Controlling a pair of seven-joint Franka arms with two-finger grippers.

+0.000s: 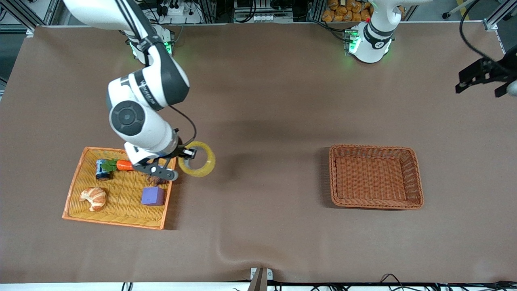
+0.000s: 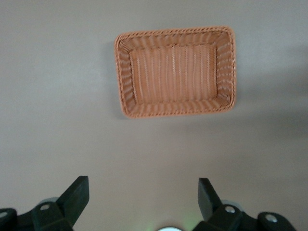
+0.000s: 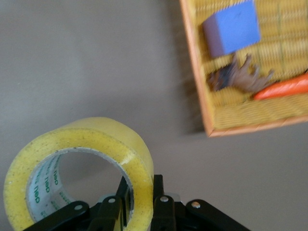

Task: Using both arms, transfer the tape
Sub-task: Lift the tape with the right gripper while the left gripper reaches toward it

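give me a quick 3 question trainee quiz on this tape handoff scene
1. True or false: the right end effector is shut on the tape.
2. Which lies nearest the front camera in the orange tray? A) croissant B) carrot C) can
3. Fill in: the left end effector is open, over bare table, and its wrist view shows the empty ____.

Key
1. True; its fingers pinch the roll's wall, the tape held just beside the tray.
2. A
3. brown wicker basket

table [image 1: 258, 101] | brown cloth | orange tray [image 1: 74, 194] | wicker basket [image 1: 416, 190]
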